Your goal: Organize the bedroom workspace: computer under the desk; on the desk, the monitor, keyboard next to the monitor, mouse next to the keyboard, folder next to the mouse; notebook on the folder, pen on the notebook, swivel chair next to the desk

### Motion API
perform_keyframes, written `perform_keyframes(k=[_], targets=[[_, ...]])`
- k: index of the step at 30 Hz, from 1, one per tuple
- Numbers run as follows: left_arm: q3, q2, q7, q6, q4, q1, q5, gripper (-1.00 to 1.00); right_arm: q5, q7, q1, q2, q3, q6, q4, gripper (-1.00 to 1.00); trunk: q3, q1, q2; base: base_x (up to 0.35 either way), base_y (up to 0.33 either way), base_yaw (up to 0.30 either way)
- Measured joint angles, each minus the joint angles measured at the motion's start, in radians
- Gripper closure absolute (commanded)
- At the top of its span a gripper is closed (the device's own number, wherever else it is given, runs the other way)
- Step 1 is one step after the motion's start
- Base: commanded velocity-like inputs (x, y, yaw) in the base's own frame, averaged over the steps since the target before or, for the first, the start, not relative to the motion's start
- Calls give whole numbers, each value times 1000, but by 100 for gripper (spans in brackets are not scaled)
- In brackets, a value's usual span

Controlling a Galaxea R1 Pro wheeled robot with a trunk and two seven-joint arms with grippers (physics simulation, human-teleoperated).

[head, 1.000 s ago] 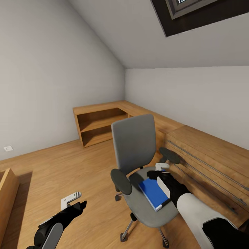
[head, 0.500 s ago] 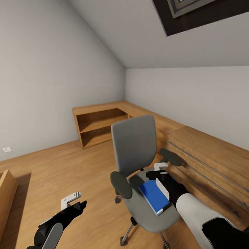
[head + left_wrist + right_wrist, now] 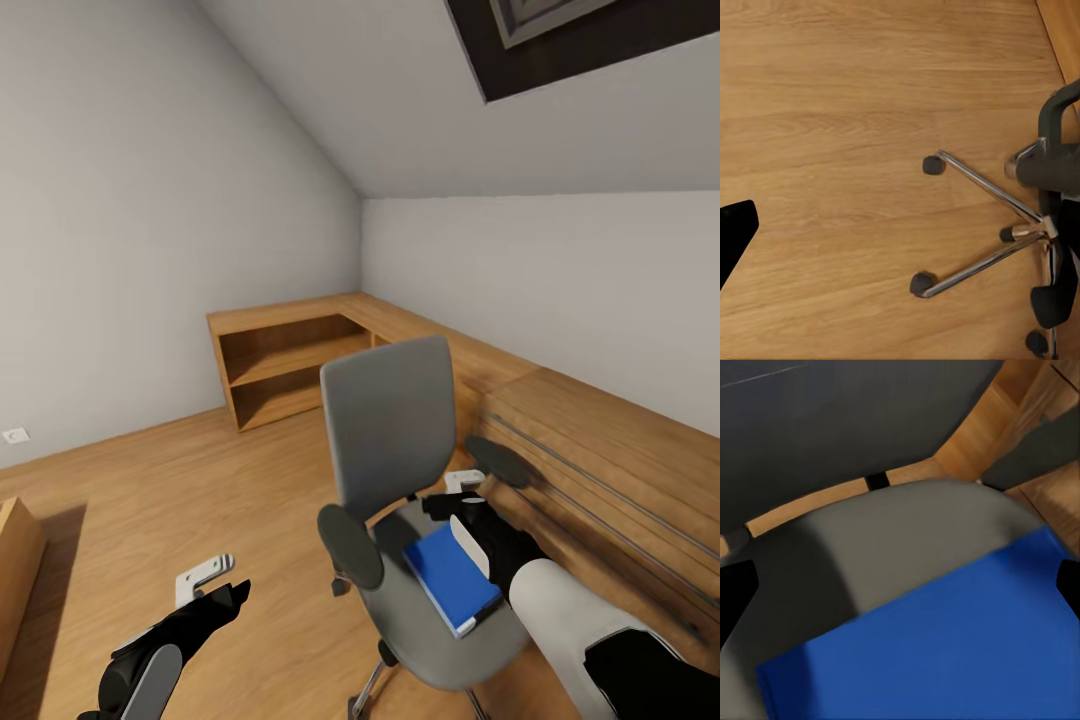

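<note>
The grey swivel chair (image 3: 388,420) stands in the middle of the head view with the blue folder (image 3: 447,573) lying flat on its seat. My right gripper (image 3: 462,495) hovers low over the seat at the folder's far end, close to the right armrest. In the right wrist view the folder (image 3: 945,645) spreads across the seat (image 3: 870,547), and the black fingers (image 3: 735,592) stand wide apart, open, holding nothing. My left gripper (image 3: 212,583) hangs open over bare floor left of the chair. Its wrist view looks down on the chair's chrome base (image 3: 982,225).
A low wooden shelf unit (image 3: 290,355) runs along the far corner. A wooden cabinet (image 3: 600,450) with long rail handles stands right of the chair. A wooden box edge (image 3: 15,560) shows at the left. Bare wooden floor (image 3: 200,480) lies left of the chair.
The whole view has shifted a little, so the chair and folder sit slightly lower and nearer in the picture. Both arms hold the same pose.
</note>
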Motion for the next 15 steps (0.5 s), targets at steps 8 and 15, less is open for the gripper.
perform_keyframes(k=[8,15], targets=[[0,0,-2,5,0,0,2,-100,0,0,0,1,0,0,1,-100,0,0,0,116,0,0],[1,0,-3,4,0,0,5,-100,1,0,0,1,1,0,1,-100,0,0,0,10,0,0]])
